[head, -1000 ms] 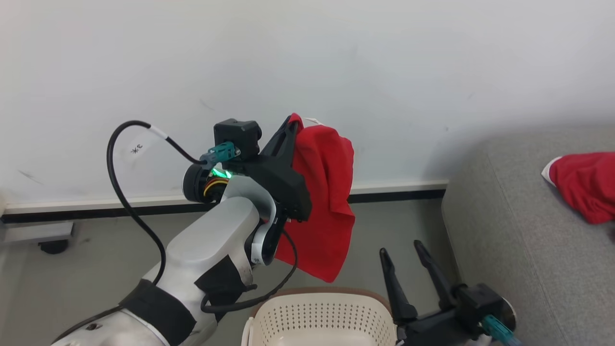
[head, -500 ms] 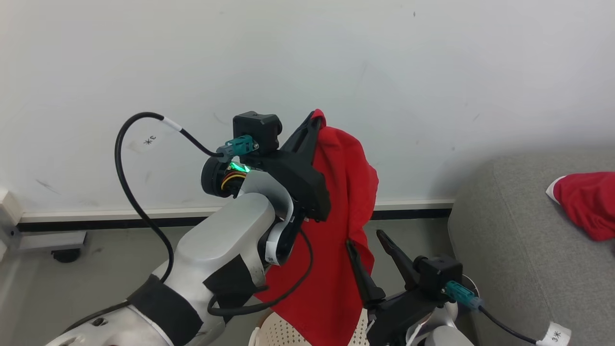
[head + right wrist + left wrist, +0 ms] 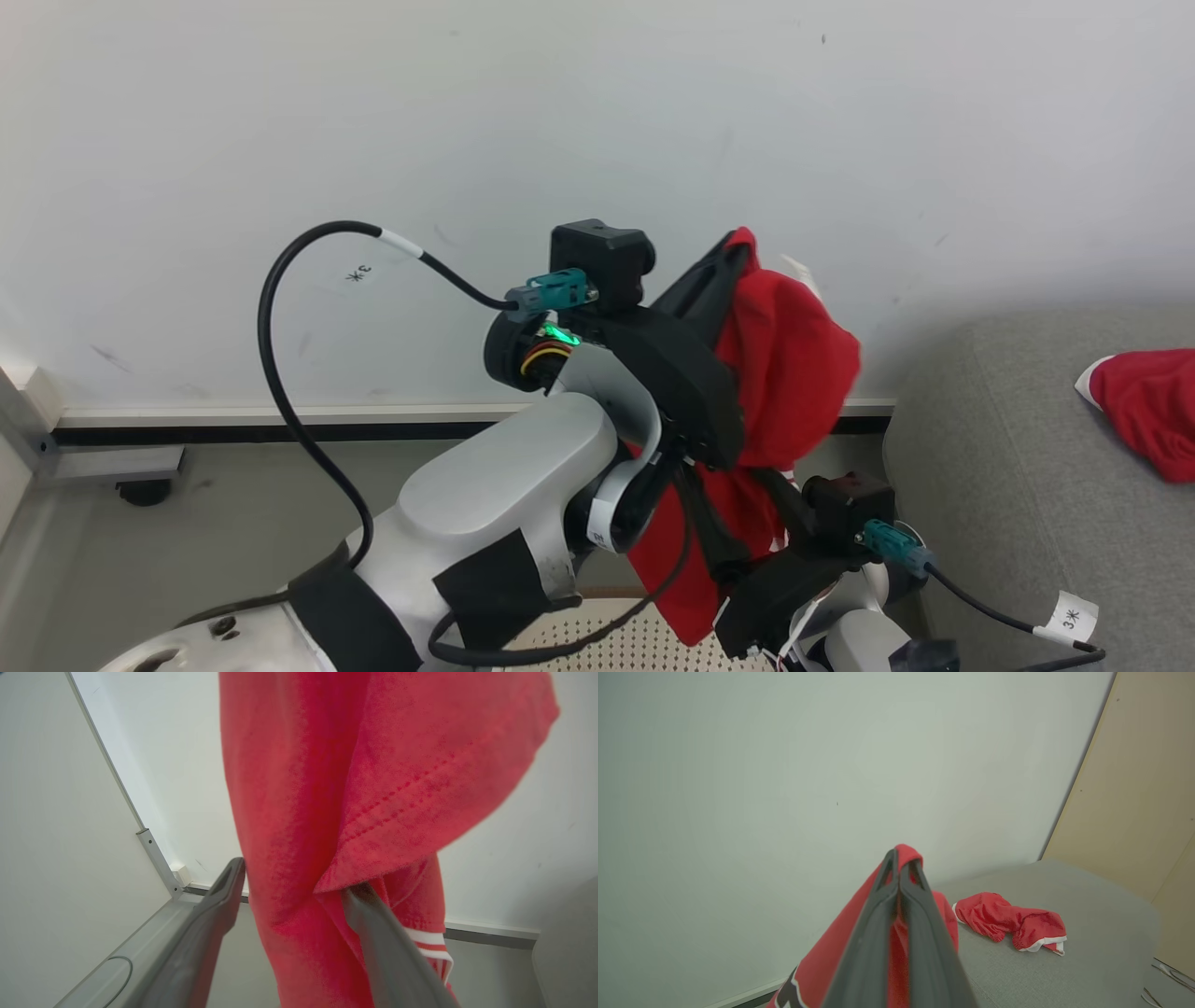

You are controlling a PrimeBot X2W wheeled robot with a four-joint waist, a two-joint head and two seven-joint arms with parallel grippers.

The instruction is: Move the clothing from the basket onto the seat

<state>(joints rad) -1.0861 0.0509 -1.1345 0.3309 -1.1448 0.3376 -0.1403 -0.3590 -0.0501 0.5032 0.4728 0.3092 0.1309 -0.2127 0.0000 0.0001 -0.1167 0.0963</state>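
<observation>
Nearest you, at the bottom of the head view, is the perforated cream basket (image 3: 644, 653) with its brown rim, partly hidden by the left forearm and a black cable (image 3: 280, 373).

Just above it, your right pincer (image 3: 296, 877) stands with its jaws spread wide. The hanging cloth falls between the two fingers, and one finger is tucked under a fold, but nothing is clamped there.

Higher up, your left pincer (image 3: 738, 245) is squeezed fully closed on the top edge of the jersey (image 3: 794, 373) and holds it in the air above the basket, beside the sofa's near end. The jersey is bright red and bunched at the grip, and it drapes down in long folds. The right wrist view shows a stitched hem and red-and-white striped trim at its lower edge. The left wrist view shows a bit of black lettering outlined in white.

Behind and below it lie a grey floor (image 3: 233, 504) and a white skirting strip over a dark band. Above those rises a plain white wall (image 3: 597, 112) with faint scuffs.

To your right sits the light grey sofa (image 3: 1008, 467). A second red garment (image 3: 1144, 415) with white trim lies crumpled on its top. Past the sofa, the left wrist view shows a beige panel (image 3: 1148, 788).
</observation>
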